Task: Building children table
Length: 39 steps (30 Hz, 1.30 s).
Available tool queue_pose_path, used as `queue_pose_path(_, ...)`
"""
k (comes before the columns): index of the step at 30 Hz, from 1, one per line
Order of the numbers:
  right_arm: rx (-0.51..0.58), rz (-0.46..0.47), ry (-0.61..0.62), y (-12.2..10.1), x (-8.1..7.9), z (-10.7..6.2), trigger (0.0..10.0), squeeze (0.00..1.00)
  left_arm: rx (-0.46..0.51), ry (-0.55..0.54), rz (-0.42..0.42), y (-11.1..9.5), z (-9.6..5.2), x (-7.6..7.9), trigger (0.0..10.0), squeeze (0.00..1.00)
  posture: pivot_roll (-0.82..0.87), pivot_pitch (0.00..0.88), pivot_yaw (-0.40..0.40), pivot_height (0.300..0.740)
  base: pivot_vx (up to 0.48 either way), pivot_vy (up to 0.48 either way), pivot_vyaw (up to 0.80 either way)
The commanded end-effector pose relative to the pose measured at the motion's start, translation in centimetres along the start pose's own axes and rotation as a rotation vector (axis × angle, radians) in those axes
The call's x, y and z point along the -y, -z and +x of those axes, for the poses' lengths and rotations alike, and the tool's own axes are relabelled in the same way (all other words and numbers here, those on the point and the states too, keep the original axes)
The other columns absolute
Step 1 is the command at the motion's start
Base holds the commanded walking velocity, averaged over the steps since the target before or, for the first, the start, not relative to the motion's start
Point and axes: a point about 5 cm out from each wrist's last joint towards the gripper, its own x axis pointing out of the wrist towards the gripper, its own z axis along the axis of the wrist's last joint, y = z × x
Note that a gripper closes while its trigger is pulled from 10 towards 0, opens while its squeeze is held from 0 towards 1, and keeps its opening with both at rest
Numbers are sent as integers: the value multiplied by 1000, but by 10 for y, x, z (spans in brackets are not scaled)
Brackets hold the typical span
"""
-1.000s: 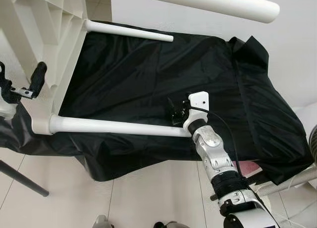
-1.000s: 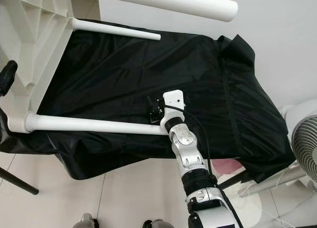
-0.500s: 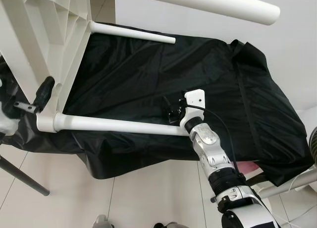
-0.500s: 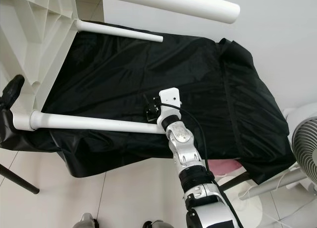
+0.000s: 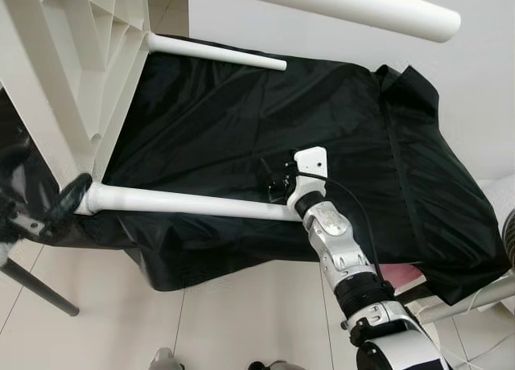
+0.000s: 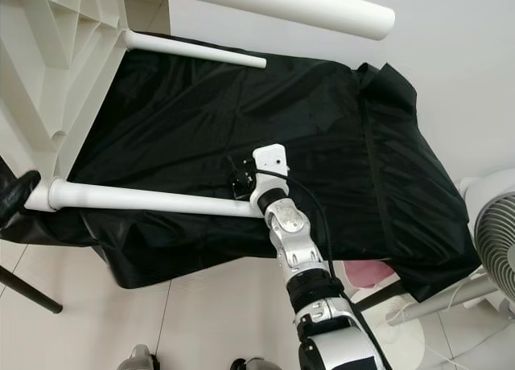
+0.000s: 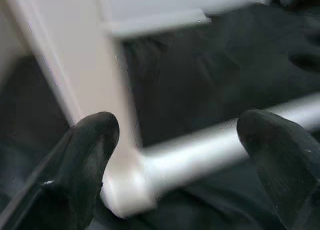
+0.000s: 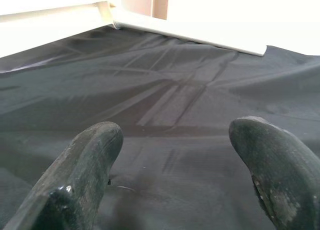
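— Three white legs [image 5: 193, 203] show on the children table [image 5: 76, 56], which is tipped on its side over the black cloth [image 5: 338, 129]. Where does it sit?

— Its ribbed underside stands at the robot's left. One leg runs along the near edge of the cloth-covered bench [image 6: 378, 169], another [image 6: 197, 51] lies along the far side, and a third [image 5: 338, 4] crosses high at the top of the head views.

— And the left tool [image 7: 175, 155]?

— Down at the corner where the near leg joins the tabletop. Its two black fingers [image 7: 87, 155] are spread wide, one on each side of that joint, clasping nothing. The wrist picture is blurred.

— The right tool [image 8: 177, 155]?

— It hovers over the cloth just beside the free end of the near leg. Its fingers [image 8: 87, 160] are apart too, with only dark fabric between them.

— Anything else around?

— Pale tiled floor [image 5: 241, 314], a fan [image 6: 495, 233] at the right, and something pink [image 6: 362, 272] under the cloth's edge.
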Motion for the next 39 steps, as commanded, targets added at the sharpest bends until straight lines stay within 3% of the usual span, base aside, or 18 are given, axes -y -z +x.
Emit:
queue_pose_path(1,-18,4,3,7,1,-4,10000,0,-27,169,-45,6,2,19,10000,0,252,114,-137,740,0,0,0)
queue_pose_path(5,-10,3,43,7,7,-9,10000,0,-80,246,-96,17,2,36,10000,0,226,131,-121,740,0,0,0)
queue_pose_path(7,-10,3,43,7,7,-9,10000,0,-80,246,-96,17,2,36,10000,0,226,131,-121,740,0,0,0)
queue_pose_path(11,4,-6,92,6,14,-15,10000,0,-73,331,-146,19,9,55,10000,0,208,139,-114,740,0,0,0)
queue_pose_path(15,29,51,108,4,18,-22,10000,0,-6,370,-181,14,19,70,10000,0,196,146,-109,740,0,0,0)
queue_pose_path(17,29,51,108,4,18,-22,10000,0,-6,370,-181,14,19,70,10000,0,196,146,-109,740,0,0,0)
queue_pose_path(20,69,43,117,-2,15,-29,10000,0,65,369,-236,10,36,88,10000,0,166,158,-95,740,0,0,0)
queue_pose_path(22,76,37,119,-4,14,-30,10000,0,79,370,-246,9,39,92,10000,0,166,158,-95,740,0,0,0)
queue_pose_path(24,76,122,97,-4,10,-35,10000,0,138,301,-285,8,55,98,10000,0,148,160,-84,740,0,0,0)
queue_pose_path(27,83,165,82,-5,8,-38,10000,0,156,282,-295,8,61,100,10000,0,144,159,-83,740,0,0,0)
queue_pose_path(28,81,191,78,-6,7,-41,10000,0,184,252,-330,6,69,105,10000,0,140,157,-83,740,0,0,0)
queue_pose_path(33,70,168,115,-9,6,-49,10000,0,228,151,-415,4,92,116,10000,0,115,141,-83,740,0,0,0)
queue_pose_path(39,92,218,143,-15,7,-49,10000,0,246,34,-477,6,105,108,10000,0,109,124,-82,740,0,0,0)
